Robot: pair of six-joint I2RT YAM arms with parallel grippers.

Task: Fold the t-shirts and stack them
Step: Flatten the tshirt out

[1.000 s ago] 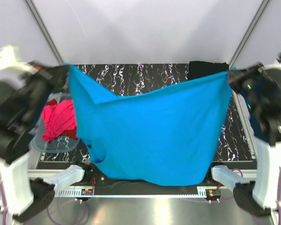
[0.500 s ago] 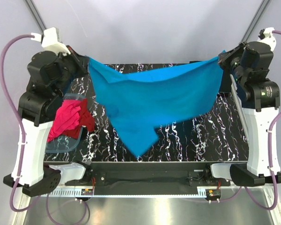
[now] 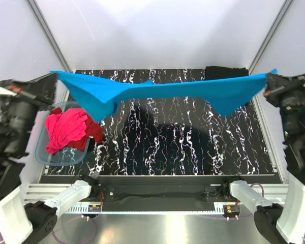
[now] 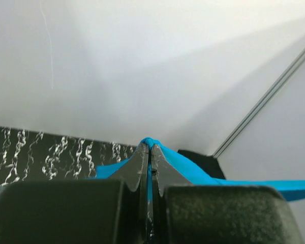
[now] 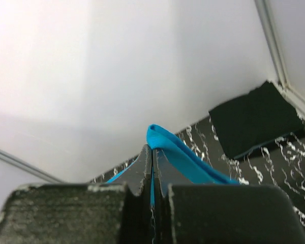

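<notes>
Top external: found the turquoise-blue t-shirt [image 3: 162, 91] stretched nearly flat in the air above the table [image 3: 193, 147], with one lobe sagging near its left end. Saw it pinched at both ends, with the left gripper [image 3: 52, 81] pressed together on one corner and the right gripper [image 3: 268, 87] clamped on the other. Confirmed in both wrist views by blue cloth poking out between closed fingers. Noted a folded black t-shirt [image 3: 225, 72] at the table's far right corner, and pink and red t-shirts [image 3: 66, 129] heaped in the tub [image 3: 43, 155] at left.
</notes>
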